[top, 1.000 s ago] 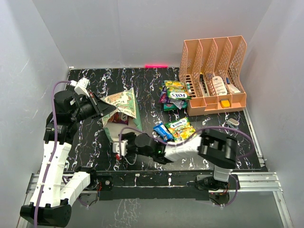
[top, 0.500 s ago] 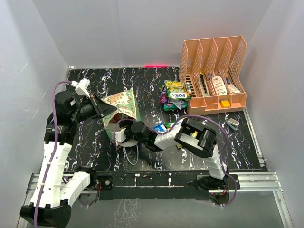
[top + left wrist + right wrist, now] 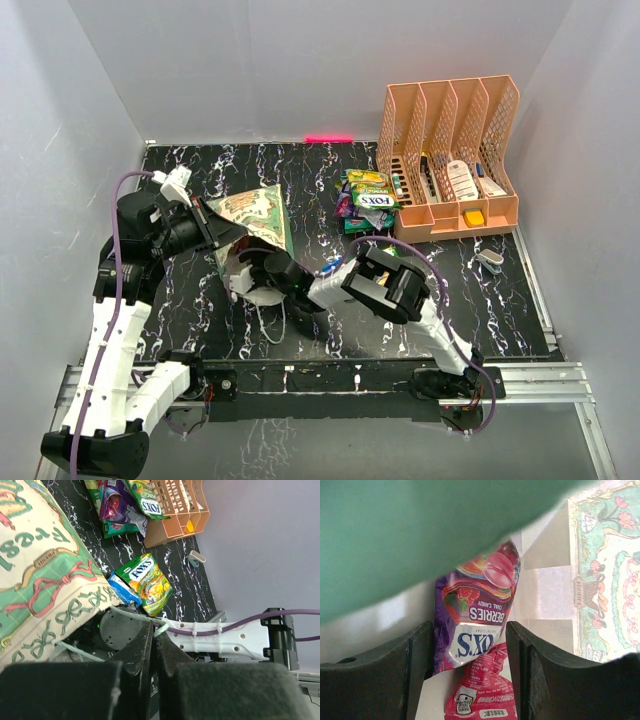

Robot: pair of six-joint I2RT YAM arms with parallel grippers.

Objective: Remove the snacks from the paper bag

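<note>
Roughly halfway, by the look of it. Already out: snacks point(image 3: 366, 200) piled by the organizer point(image 3: 450, 125), plus green packet point(image 3: 147, 582) and blue packet point(image 3: 122, 590) beside the bag point(image 3: 255, 212). Left inside: purple packet point(image 3: 475, 610), pink packet point(image 3: 482, 692). Clamped tight on the bag's handle with the left gripper point(image 3: 207, 228); in its mouth with the right gripper point(image 3: 470, 635), jaws spread astride the purple packet, gripping nothing.

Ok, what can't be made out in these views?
- Top view: the paper bag and the right arm hide the snacks inside it.
- Right wrist: the pink packet is cut by the bottom edge; the blurred green bag wall covers the top, hiding any further packets.
- Left wrist: the left claw hides behind its blurred fingers part of the handle it pinches.
</note>
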